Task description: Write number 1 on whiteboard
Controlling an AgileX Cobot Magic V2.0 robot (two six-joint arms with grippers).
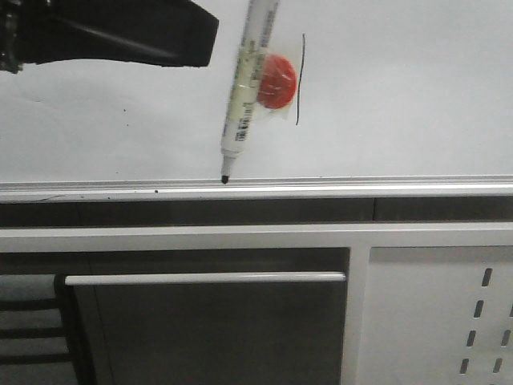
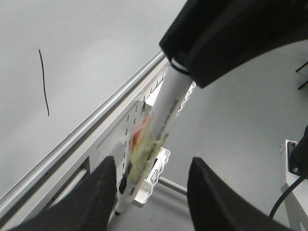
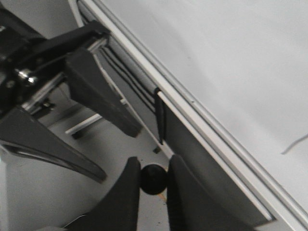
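The whiteboard point(image 1: 401, 96) fills the upper front view, and on it is the number 1 point(image 1: 300, 80), a thin dark vertical stroke. The same stroke, the number 1 point(image 2: 44, 82), shows in the left wrist view. A white marker point(image 1: 244, 96) hangs tip down, its dark tip just above the silvery bottom rail point(image 1: 361, 189), left of the stroke. My right gripper point(image 3: 155, 163) is shut on the marker's black end point(image 3: 154, 179). My left gripper point(image 2: 153, 163) is open, apart from the marker point(image 2: 166, 113), which shows beyond its fingers. One left finger point(image 1: 160, 36) sits at the top left.
A red round piece point(image 1: 280, 80) clings to the marker's barrel. Below the rail are a dark panel with a pale bar handle point(image 1: 208, 278) and a grey perforated panel point(image 1: 441, 321).
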